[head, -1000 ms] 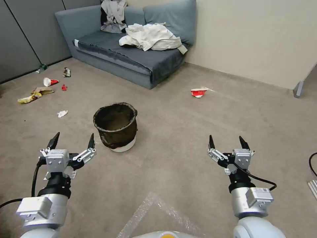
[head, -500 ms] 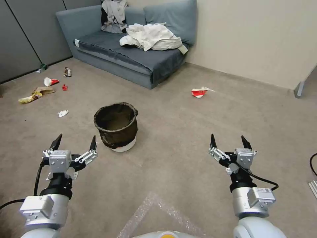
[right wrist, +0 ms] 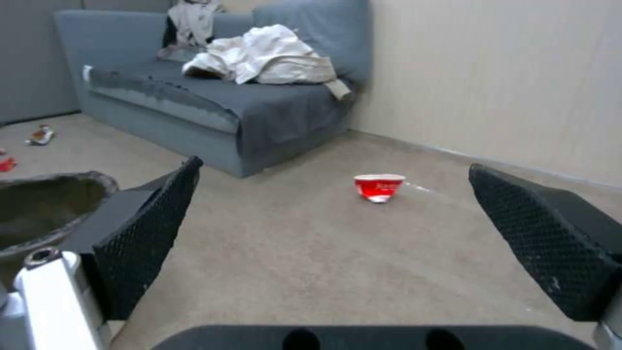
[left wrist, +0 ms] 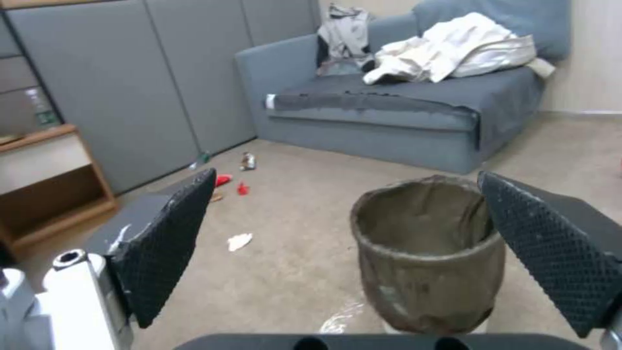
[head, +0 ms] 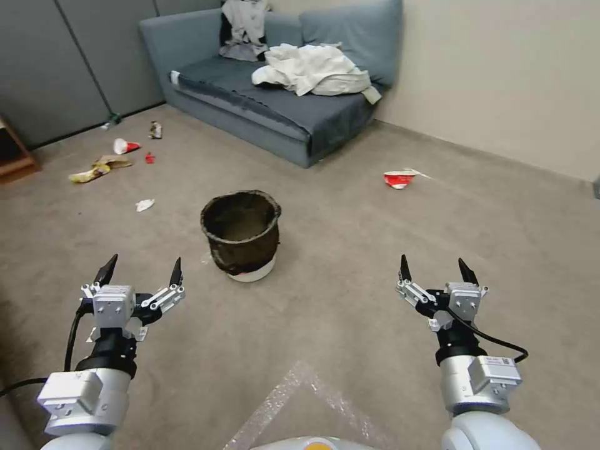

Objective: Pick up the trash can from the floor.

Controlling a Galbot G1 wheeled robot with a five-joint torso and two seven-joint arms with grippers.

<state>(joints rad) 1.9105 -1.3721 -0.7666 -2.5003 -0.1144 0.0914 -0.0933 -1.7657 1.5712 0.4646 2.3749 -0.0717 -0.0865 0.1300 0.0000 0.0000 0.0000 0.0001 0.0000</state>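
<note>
The trash can (head: 241, 234) stands upright on the beige carpet floor (head: 350, 250), a round bin with a dark bag folded over its rim and a white base below. In the left wrist view the trash can (left wrist: 427, 253) sits just ahead, towards one fingertip. My left gripper (head: 142, 269) hovers open, nearer to me and left of the can, holding nothing. My right gripper (head: 434, 269) is open too, well to the can's right. An edge of the trash can (right wrist: 45, 204) shows in the right wrist view.
A blue-grey sofa (head: 275, 119) with crumpled white cloth (head: 312, 69) stands against the far wall. A red cup (head: 399, 179) lies on the carpet at right. Several litter scraps (head: 112, 164) lie at left, near a wooden shelf (head: 15, 159). Clear plastic film (head: 300, 400) lies by my base.
The whole head view has shifted right, so the camera turned left; the trash can now sits nearer the picture's centre. Both grippers stay open in the same pose.
</note>
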